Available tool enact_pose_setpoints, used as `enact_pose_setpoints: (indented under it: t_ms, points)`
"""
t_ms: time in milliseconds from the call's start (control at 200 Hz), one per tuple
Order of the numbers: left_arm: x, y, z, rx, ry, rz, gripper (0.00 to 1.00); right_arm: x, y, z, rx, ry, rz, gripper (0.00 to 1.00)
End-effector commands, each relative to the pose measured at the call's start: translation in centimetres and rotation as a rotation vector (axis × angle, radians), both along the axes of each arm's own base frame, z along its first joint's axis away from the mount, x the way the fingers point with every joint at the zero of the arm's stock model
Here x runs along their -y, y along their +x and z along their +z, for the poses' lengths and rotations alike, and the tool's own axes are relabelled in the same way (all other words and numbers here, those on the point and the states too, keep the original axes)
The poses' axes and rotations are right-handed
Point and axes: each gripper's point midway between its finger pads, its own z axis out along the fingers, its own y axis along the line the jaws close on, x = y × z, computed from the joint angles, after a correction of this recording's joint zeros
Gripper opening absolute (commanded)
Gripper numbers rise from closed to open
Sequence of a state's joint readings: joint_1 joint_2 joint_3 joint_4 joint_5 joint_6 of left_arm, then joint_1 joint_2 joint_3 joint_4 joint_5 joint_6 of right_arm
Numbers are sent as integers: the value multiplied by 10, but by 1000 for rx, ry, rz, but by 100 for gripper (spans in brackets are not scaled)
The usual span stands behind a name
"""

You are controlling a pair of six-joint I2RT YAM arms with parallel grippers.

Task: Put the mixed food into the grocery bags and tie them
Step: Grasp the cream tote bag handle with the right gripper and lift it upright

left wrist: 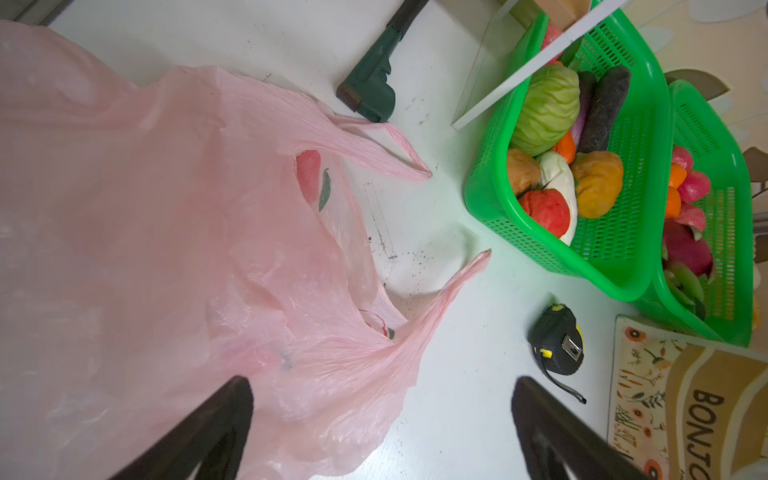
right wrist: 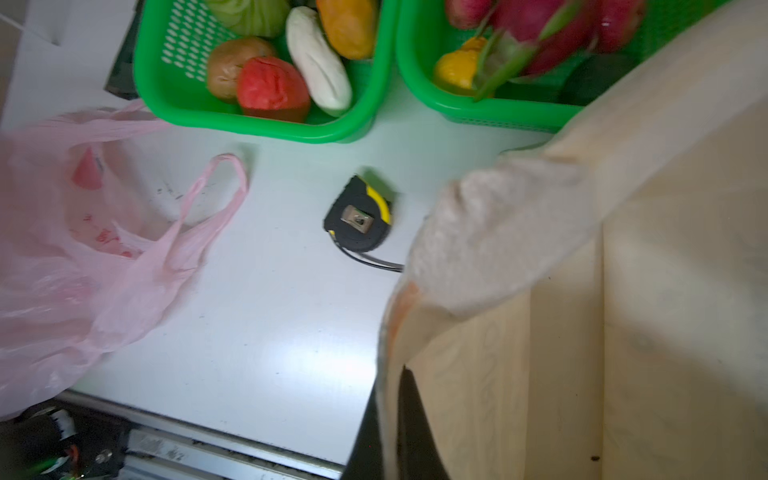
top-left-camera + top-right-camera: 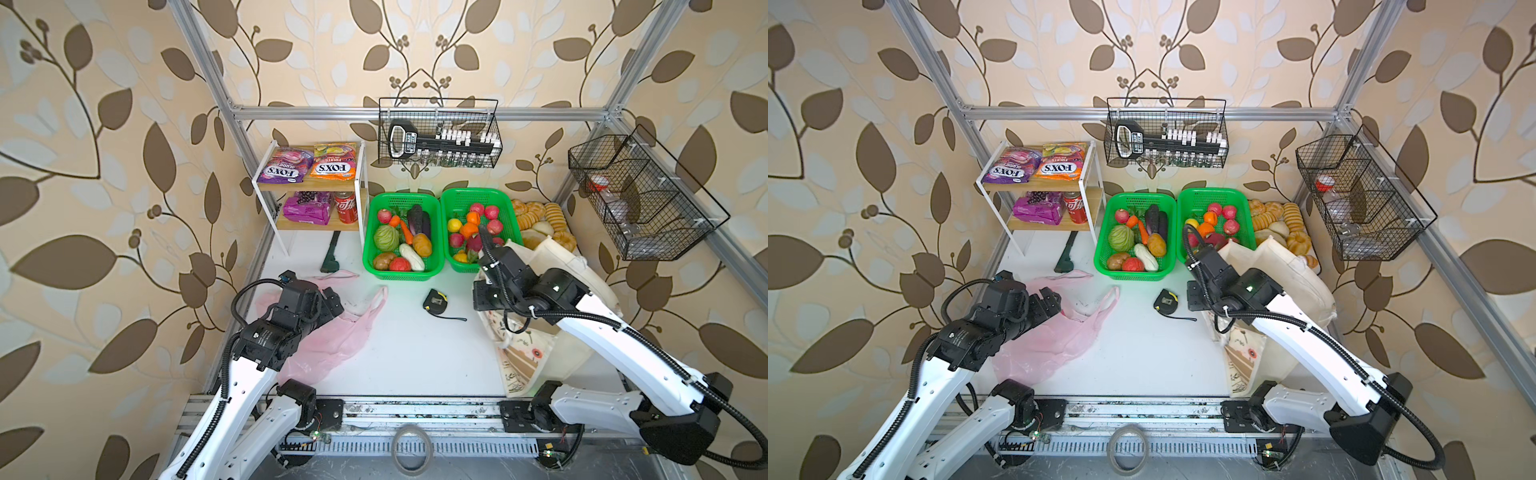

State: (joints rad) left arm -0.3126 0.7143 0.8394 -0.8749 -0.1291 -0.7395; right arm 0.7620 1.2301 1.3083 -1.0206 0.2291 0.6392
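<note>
Jaws differ arm to arm: the left jaws are spread wide, the right jaws are pinched on cloth. Between the two bags a black-and-yellow tape measure (image 3: 436, 300) lies on the white counter (image 3: 415, 357), and a dark green tool (image 3: 330, 257) lies just beyond the pink plastic bag (image 3: 332, 332). Behind them stand the vegetable basket (image 3: 402, 196) and the fruit basket (image 3: 473, 192), which holds the dragon fruit (image 2: 536, 25), a lemon (image 3: 455, 225) and an orange (image 3: 472, 217). The right arm reaches across its near corner. On the shelf rack (image 3: 316, 227) sit the orange FOX'S pouch (image 3: 336, 162), the purple packet (image 3: 307, 210) and the soda can (image 3: 346, 208). Empty, the left jaws hang over the limp pink plastic bag, one finger above the film and its mate above bare counter. The right jaws grip the rim of the canvas tote (image 2: 623, 291), which rises just beside the fruit basket.
</note>
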Motion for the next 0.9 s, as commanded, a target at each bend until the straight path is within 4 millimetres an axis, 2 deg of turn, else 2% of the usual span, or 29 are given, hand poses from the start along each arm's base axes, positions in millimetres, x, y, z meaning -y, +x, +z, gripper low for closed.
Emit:
enact_pose_setpoints:
  t_ms: [0,255,325,415,460,530,555,620,675,750,830,895]
  points:
    - [9,7,20,52,-31,-42,99,-49,12,31,70,153,28,4]
    - [21,10,25,56,-75,-94,99,-111,19,38,75,218,134,8]
    - [29,12,30,70,-102,-129,99,-121,21,38,67,222,158,25]
    - [43,15,39,97,-150,-190,99,-118,20,45,71,189,183,47]
    - [51,16,45,112,-179,-227,99,-112,19,55,85,183,188,53]
    - [68,17,56,139,-238,-313,99,-106,11,85,137,224,214,63]
    - [75,18,60,151,-263,-342,99,-100,9,98,168,240,211,68]
    - [92,18,73,177,-338,-418,99,-73,7,124,248,245,156,73]
    - [105,20,83,193,-399,-466,99,-39,10,135,291,219,84,75]
    - [120,21,92,192,-460,-519,99,21,17,134,305,156,-58,75]
    - [135,19,97,169,-480,-561,99,89,18,119,292,93,-224,75]
    - [148,17,101,154,-480,-599,99,131,13,106,273,86,-315,80]
